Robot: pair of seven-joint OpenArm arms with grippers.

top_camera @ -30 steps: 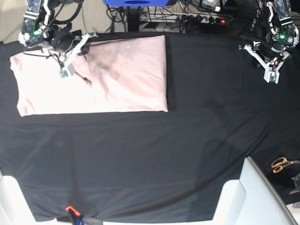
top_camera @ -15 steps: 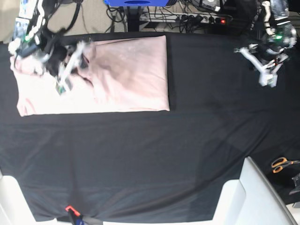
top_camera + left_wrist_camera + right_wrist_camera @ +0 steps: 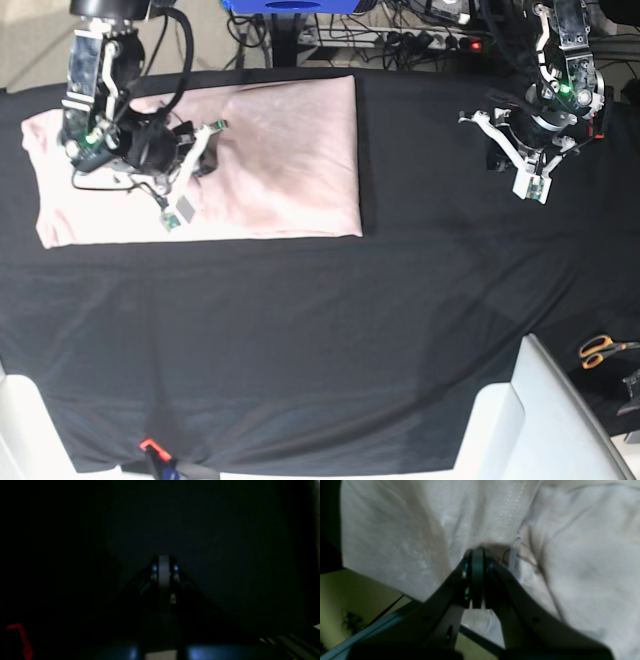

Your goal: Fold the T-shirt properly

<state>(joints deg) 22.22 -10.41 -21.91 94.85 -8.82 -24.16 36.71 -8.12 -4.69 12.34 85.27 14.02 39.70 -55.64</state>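
Base view: two grippers. Right gripper [image 3: 172, 205] over T-shirt [image 3: 270, 150], jaws pressed together; wrist view shows pink fabric bunched at tips, pinch not certain. Left gripper [image 3: 530, 180] jaws together, nothing in them, above bare black cloth [image 3: 350, 330], well apart from shirt. One T-shirt, partly folded, far left to middle of table. One pair of scissors [image 3: 600, 350] near edge.

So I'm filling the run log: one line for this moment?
T-shirt: partly folded | right gripper: shut, at shirt | left gripper: shut, holding nothing
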